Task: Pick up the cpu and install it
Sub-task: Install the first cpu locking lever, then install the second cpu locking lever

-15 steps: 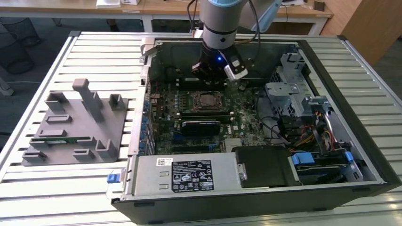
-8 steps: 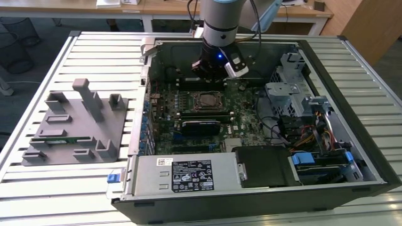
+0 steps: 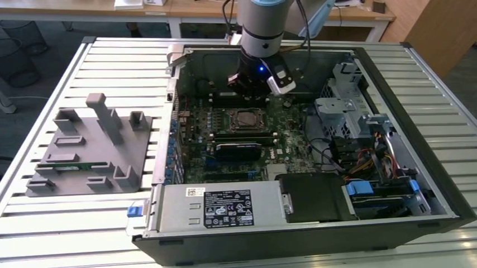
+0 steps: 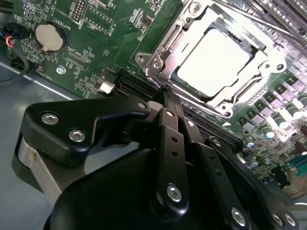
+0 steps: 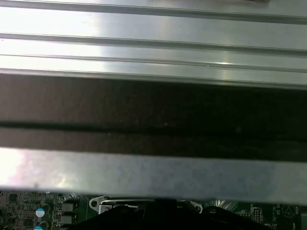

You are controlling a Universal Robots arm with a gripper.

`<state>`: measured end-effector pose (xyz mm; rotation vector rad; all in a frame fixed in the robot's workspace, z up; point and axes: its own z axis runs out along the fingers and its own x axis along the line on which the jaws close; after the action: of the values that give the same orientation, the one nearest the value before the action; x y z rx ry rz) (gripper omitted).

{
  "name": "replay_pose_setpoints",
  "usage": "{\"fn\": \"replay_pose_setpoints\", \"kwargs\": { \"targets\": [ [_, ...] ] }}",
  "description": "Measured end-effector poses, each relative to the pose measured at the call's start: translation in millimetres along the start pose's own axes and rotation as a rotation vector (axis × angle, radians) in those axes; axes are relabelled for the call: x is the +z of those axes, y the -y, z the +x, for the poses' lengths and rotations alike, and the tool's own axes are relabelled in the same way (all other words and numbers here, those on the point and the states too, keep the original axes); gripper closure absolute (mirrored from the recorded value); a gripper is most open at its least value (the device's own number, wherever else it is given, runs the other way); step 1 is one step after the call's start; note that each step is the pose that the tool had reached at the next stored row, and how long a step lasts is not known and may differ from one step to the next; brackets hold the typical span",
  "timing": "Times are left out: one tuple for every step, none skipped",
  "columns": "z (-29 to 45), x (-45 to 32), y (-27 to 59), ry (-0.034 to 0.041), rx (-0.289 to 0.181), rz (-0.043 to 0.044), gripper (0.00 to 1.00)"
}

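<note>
While the arm is reaching into the open computer case (image 3: 387,139) on the slatted table (image 3: 97,56), the end effector (image 4: 168,96) is hovering just beside the socket (image 4: 216,62), its fingers (image 4: 173,139) pressed together and holding nothing. The cpu (image 4: 213,62) is sitting inside that socket's metal frame on the green motherboard (image 4: 100,43).

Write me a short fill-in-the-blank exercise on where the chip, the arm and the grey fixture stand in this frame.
1. The shiny silver square cpu lies inside the metal-framed ____ on the green motherboard.
2. In the second wrist view the black pincer holds ____.
3. The arm reaches down into the open black computer ____.
4. The grey moulded fixture stands on the slatted metal table at the exterior view's ____ of the case.

Missing words: socket; nothing; case; left
</note>
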<state>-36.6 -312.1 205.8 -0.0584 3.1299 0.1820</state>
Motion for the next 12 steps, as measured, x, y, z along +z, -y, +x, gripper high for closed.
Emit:
{"fn": "replay_pose_setpoints", "kwargs": {
  "targets": [
    [0.0,-0.1,0.5,0.0000,0.000,0.0000,0.89],
    [0.0,-0.1,1.0,0.0000,0.000,-0.0001,0.89],
    [0.0,-0.1,1.4,0.0001,0.000,-0.0001,0.89],
    [0.1,-0.2,1.8,0.0000,0.000,0.0000,0.89],
    [0.1,-0.2,2.1,0.0000,0.000,-0.0001,0.89],
    [0.1,-0.2,2.3,0.0001,0.000,-0.0001,0.89],
    [0.0,-0.2,2.6,0.0001,0.000,-0.0001,0.89],
    [0.0,-0.3,2.9,0.0000,0.000,0.0000,0.89],
    [0.0,-0.4,3.2,0.0000,0.000,0.0000,0.89],
    [0.0,-0.4,3.6,0.0000,0.000,0.0000,0.89],
    [0.0,-0.5,4.0,0.0000,0.000,0.0000,0.89],
    [0.1,-0.5,4.6,0.0000,0.000,0.0000,0.89]
  ]
}}
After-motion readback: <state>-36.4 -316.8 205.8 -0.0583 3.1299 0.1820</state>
